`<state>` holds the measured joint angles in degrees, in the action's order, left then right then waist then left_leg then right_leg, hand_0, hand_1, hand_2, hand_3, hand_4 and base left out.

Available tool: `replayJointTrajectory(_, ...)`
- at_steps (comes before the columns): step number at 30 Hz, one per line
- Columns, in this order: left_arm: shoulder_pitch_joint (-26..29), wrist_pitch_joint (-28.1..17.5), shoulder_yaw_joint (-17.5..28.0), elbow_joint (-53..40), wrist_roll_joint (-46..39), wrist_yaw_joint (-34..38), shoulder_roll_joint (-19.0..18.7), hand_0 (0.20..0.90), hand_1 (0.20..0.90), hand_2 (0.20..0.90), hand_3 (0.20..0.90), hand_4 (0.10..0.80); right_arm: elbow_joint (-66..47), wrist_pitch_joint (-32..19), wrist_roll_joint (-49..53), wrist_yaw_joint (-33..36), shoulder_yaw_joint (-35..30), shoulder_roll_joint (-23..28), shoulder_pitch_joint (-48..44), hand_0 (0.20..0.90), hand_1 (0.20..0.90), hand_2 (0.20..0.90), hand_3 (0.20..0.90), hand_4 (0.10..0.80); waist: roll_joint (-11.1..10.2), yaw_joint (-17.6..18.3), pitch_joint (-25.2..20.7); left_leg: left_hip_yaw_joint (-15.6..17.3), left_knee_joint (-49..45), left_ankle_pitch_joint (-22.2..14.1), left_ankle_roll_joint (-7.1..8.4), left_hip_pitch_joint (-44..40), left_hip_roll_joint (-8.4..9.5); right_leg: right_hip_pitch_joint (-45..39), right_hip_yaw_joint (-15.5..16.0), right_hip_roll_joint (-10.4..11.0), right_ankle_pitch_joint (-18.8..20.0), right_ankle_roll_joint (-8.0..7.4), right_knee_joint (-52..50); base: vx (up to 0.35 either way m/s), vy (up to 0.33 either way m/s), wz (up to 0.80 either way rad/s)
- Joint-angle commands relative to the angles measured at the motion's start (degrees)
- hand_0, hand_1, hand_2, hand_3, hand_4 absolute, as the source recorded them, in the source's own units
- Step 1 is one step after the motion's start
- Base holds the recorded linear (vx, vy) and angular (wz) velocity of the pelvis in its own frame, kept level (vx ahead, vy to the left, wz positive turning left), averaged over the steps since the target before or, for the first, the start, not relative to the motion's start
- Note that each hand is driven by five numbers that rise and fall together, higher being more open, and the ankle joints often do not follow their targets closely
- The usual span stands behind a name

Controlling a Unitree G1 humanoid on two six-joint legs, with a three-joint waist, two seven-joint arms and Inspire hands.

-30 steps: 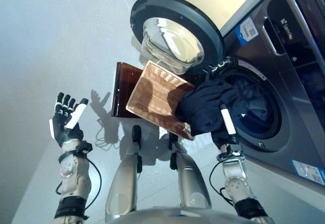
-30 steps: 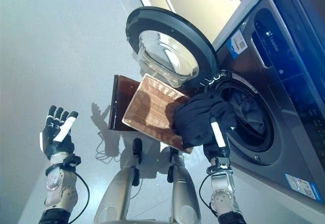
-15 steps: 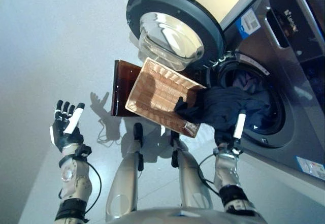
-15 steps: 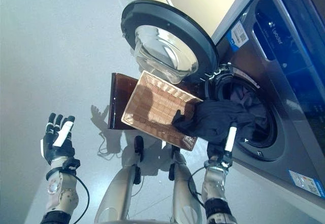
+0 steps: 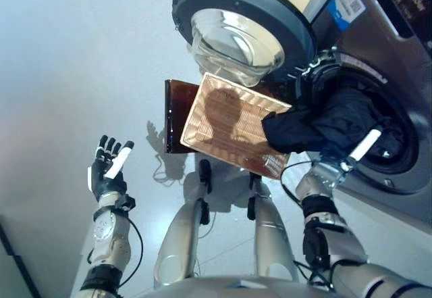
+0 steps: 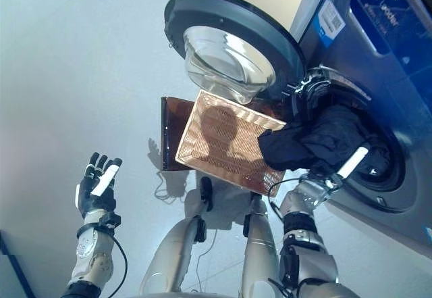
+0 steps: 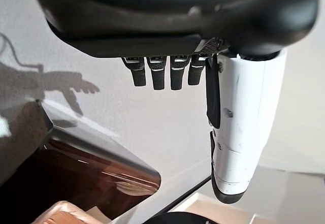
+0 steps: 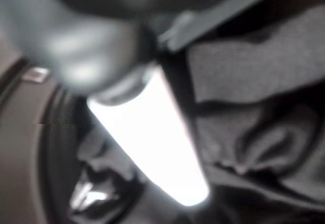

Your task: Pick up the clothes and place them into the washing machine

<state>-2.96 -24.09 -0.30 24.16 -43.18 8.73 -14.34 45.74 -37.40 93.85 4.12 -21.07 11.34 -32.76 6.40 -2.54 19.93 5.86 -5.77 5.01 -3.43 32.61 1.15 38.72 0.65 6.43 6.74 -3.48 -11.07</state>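
Note:
A bundle of dark clothes (image 5: 317, 126) hangs out of the washing machine's drum opening (image 5: 388, 132), and its near end lies over the corner of a woven basket (image 5: 226, 122). My right hand (image 5: 363, 145) is at the drum's mouth, pressed up under the bundle with its white thumb straight. The right wrist view shows that thumb (image 8: 152, 137) against dark folds of cloth (image 8: 264, 82). My left hand (image 5: 108, 169) is raised over the floor at the left, open and holding nothing; its straight fingers (image 7: 162, 71) show in the left wrist view.
The round glass door (image 5: 239, 31) of the grey washing machine (image 5: 412, 48) stands wide open above the basket. The basket rests on a dark brown stool (image 5: 175, 112). Grey floor (image 5: 74, 61) spreads to the left.
The camera has shifted. My right hand has carried the dark clothes from over the basket to the drum's mouth, so more of the bundle is inside. The left hand stays raised and open.

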Motion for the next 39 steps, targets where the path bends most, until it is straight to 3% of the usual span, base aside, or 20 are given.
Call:
replayJointTrajectory(1, -0.67, -3.98, 1.8, -4.87, 1.11, 0.36, -3.75, 0.9, 0.9, 0.9, 0.9, 0.8, -2.86, -8.85, -4.64, 2.23, -3.15, 8.57, -0.92, 0.2, 0.2, 0.2, 0.2, 0.3, 2.05, 0.34, -2.11, -3.01, -0.25, -0.34, 4.11, 3.59, 0.72, 2.44, 1.84, 0.3, -2.89, 0.47, 0.21, -0.019, -0.027, -0.05)
replayJointTrajectory(4, -1.23, -3.86, 1.27, -6.32, 1.04, 0.52, -3.87, 0.9, 0.9, 0.9, 0.9, 0.8, -2.06, -9.57, -6.25, 5.03, -3.79, 10.1, -1.67, 0.2, 0.2, 0.2, 0.2, 0.3, 3.24, 0.25, -1.78, -2.67, 0.32, 0.18, 4.2, 4.36, 0.73, 4.36, 1.36, 0.27, -3.46, 0.68, -1.47, -0.024, -0.013, -0.07)
replayJointTrajectory(9, -1.04, -4.23, 0.63, -7.0, 1.61, 0.08, -4.68, 0.9, 0.9, 0.9, 0.9, 0.8, 0.72, -9.0, -8.61, 7.3, -4.43, 17.92, -5.89, 0.2, 0.2, 0.2, 0.2, 0.3, 4.96, 0.09, -1.87, -2.27, 2.25, 1.23, 4.89, 4.84, 0.91, 7.5, 0.33, 0.48, -4.92, 0.81, -4.35, 0.006, -0.006, -0.02)
replayJointTrajectory(17, -0.66, -4.31, -1.08, -7.67, 2.2, -0.14, -5.02, 0.9, 0.9, 0.9, 0.9, 0.8, -0.87, -10.02, -14.26, 11.8, -2.39, 29.14, -12.09, 0.2, 0.2, 0.2, 0.2, 0.3, 5.48, -0.12, -2.1, -1.81, 3.8, 2.06, 5.2, 4.98, 0.66, 10.05, -0.24, 0.5, -5.76, 1.0, -6.8, 0.024, -0.025, 0.0)
replayJointTrajectory(18, -0.9, -4.44, -1.67, -7.61, 2.27, -0.41, -5.61, 0.9, 0.9, 0.9, 0.9, 0.8, 1.25, -8.98, -16.0, 13.37, -0.77, 34.17, -15.57, 0.2, 0.2, 0.2, 0.2, 0.3, 5.36, -0.49, -2.38, -1.94, 3.97, 1.72, 5.41, 4.53, 0.72, 10.01, -0.34, 0.65, -6.73, 0.94, -7.61, 0.042, -0.039, 0.07)
replayJointTrajectory(27, -0.47, -5.1, -2.36, -8.47, 2.03, -0.1, -6.32, 0.9, 0.9, 0.9, 0.9, 0.8, 0.57, -9.57, -22.35, 18.66, 8.38, 45.11, -28.27, 0.2, 0.2, 0.2, 0.2, 0.3, 4.36, -0.36, -2.55, -2.16, 6.11, 2.44, 6.54, 3.37, 0.18, 10.95, -0.17, 0.45, -8.38, 1.16, -10.23, 0.054, -0.044, 0.08)
replayJointTrajectory(33, -0.15, -5.46, -2.54, -9.78, 1.38, 0.0, -6.08, 0.9, 0.9, 0.9, 0.9, 0.8, 1.45, -10.08, -22.26, 19.21, 9.57, 45.88, -30.36, 0.2, 0.2, 0.2, 0.2, 0.3, 4.41, -0.24, -2.36, -2.1, 6.48, 2.81, 6.58, 3.72, 0.07, 12.19, 0.04, 0.19, -8.33, 1.29, -11.23, 0.024, -0.015, 0.04)
replayJointTrajectory(39, -0.09, -5.99, -1.71, -10.27, 0.83, 0.51, -5.58, 0.9, 0.9, 0.9, 0.9, 0.8, -0.95, -11.65, -23.65, 20.83, 7.29, 42.08, -27.52, 0.2, 0.2, 0.2, 0.2, 0.3, 4.97, -0.17, -1.94, -2.19, 6.65, 2.76, 6.42, 4.12, 0.22, 13.05, 0.08, 0.15, -8.46, 1.28, -11.46, 0.015, 0.001, 0.01)
